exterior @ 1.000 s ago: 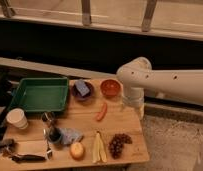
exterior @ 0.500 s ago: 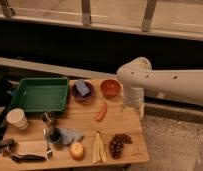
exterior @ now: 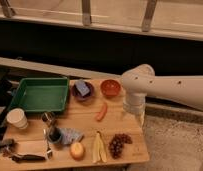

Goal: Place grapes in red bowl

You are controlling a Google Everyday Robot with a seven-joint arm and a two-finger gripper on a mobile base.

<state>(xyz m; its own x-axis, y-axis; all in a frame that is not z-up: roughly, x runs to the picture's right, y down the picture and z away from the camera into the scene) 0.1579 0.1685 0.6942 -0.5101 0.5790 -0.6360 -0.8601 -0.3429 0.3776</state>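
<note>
On the wooden table (exterior: 82, 115) lies one bunch of grapes (exterior: 119, 144), round and dark purple, near the front edge beside one yellow banana (exterior: 98, 148). One glossy red bowl (exterior: 110, 88) sits at the back, well apart from them. One darker bowl (exterior: 82, 92) holding one blue block (exterior: 82, 88) stands beside one rectangular green tray (exterior: 40, 94). The gripper (exterior: 136, 116) hangs at the table's right edge; I cannot tell whether it is wide or narrow.
</note>
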